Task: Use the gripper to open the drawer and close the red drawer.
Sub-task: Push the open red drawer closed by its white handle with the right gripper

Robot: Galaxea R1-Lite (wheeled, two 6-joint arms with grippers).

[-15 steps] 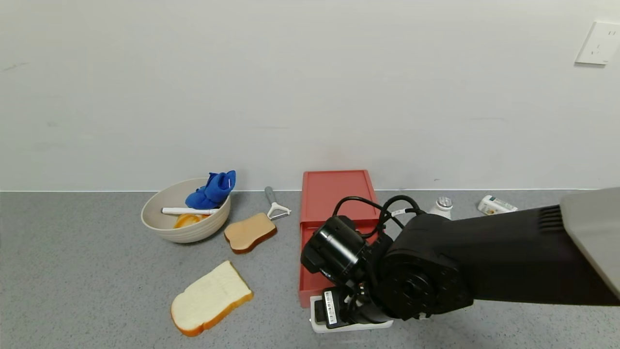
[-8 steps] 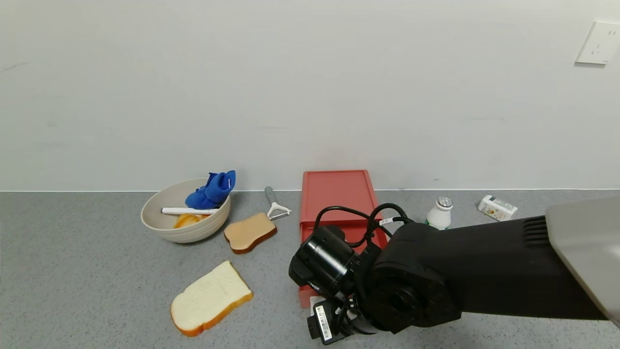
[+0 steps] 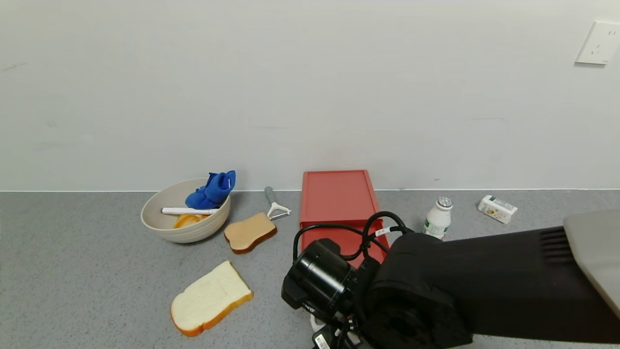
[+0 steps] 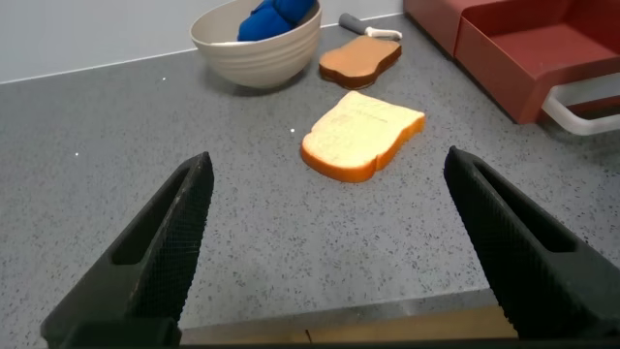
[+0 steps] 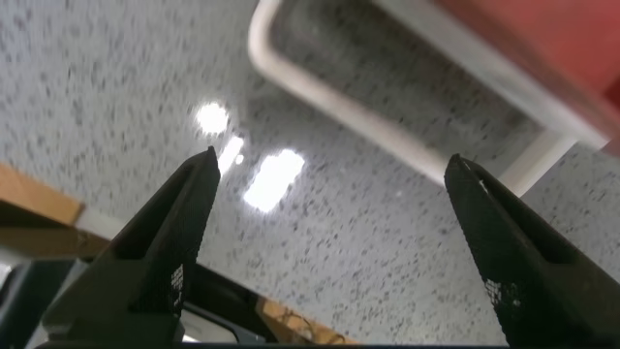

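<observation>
Right gripper (image 5: 329,242): pointed dark jaws apart, empty, just clear of white loop handle (image 5: 387,121) of coral-red plastic drawer (image 3: 336,203), tray out; probably released. Left gripper (image 4: 334,252): apart, parked.

The drawer (image 3: 337,203) sits mid-bench against the back edge. To its left lie a peeler (image 3: 274,204) and a bowl (image 3: 185,216) — two bread slices (image 3: 211,298) nearer the front. Right of it: a bottle (image 3: 438,218), then a carton (image 3: 497,209).

smooth matt plastic drawer (image 3: 335,198), speckled worktop (image 3: 97,271)
</observation>
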